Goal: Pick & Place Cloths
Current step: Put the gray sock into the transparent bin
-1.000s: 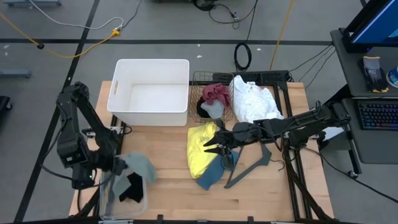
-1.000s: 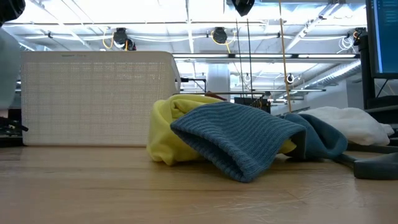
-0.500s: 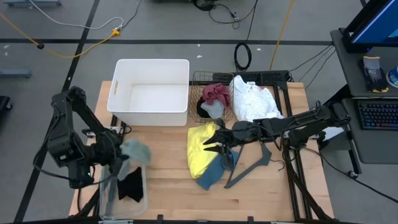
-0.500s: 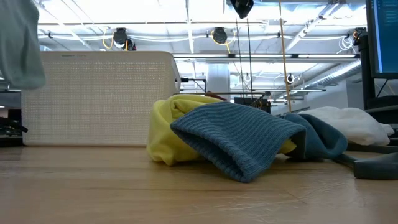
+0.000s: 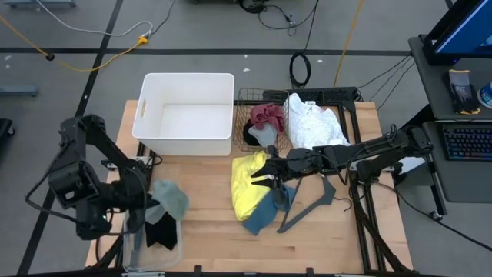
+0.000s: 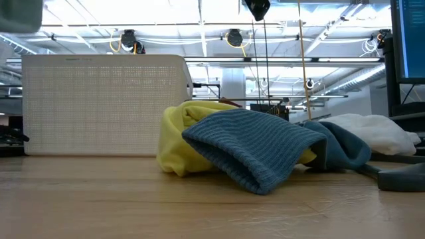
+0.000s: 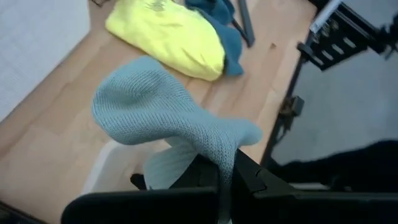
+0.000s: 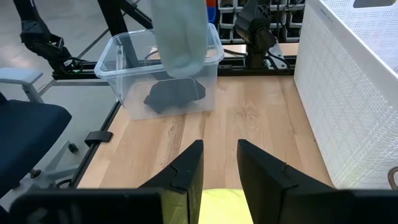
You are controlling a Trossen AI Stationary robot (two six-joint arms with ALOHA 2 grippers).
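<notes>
My left gripper (image 5: 147,206) is near the table's left near corner, shut on a small grey-green cloth (image 5: 171,198) that hangs over a clear plastic bin (image 5: 132,245). A black cloth (image 5: 161,231) lies in that bin. My right gripper (image 5: 257,178) hovers open above the yellow cloth (image 5: 246,192), touching nothing. The blue-teal cloth (image 5: 265,215) lies partly over the yellow one's near end. The white cloth (image 5: 311,123) lies at the far right. A maroon cloth (image 5: 267,115) sits in a wire basket. My left gripper pinches one end of the grey-green cloth (image 7: 225,154) between its two fingers (image 7: 245,177). The cloth is lifted clear. In the right wrist view its free end (image 8: 180,37) hangs down over the clear bin (image 8: 124,56).
A large white bin (image 5: 187,114) stands at the far left. The wire basket (image 5: 261,98) is next to it. A dark grey hanger (image 5: 307,204) lies right of the blue-teal cloth. Bare wood shows between the clear bin and the yellow cloth.
My left gripper has risen with the grey-green cloth still in its hold; in the low view the cloth climbs from beside the white bin to the picture's top. The left arm's upper part has swung toward the table's left near corner. The right gripper has kept still.
</notes>
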